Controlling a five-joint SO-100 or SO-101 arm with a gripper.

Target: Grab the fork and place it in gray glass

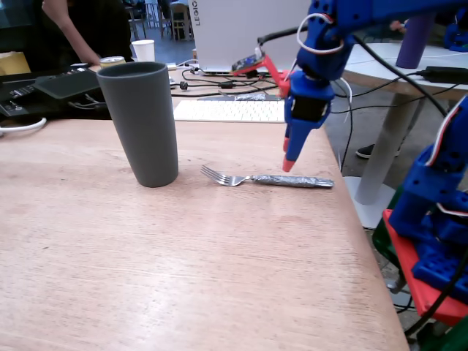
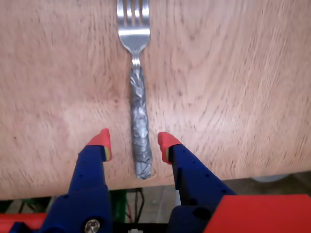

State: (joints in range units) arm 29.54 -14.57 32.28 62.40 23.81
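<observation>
The fork (image 1: 267,180) lies flat on the wooden table (image 1: 146,270), just to the right of the gray glass (image 1: 140,123) in the fixed view, with its prongs pointing toward the glass and its foil-wrapped handle pointing away, toward the table's right edge. The glass stands upright, close to the prongs but not touching them.

The claw (image 2: 132,141) hangs above the middle of that handle. In the wrist view its two red-tipped fingers (image 2: 101,138) stand apart, open, one on each side of the foil, holding nothing. From the side it looks to be a little above the fork, not yet down on the wood.

What worries me is where it is lined up. The fingers straddle the middle of the handle, and its tail sits right at the table's edge. If they close there, the long, heavy prong end would likely droop or swing, and a slack pinch on crinkled foil could let the fork twist or slip out. A clumsy push could also nudge the handle off the edge.

Then there is the glass: tall and narrow at its base. A fork dangling low could catch the rim and tip it over.
</observation>
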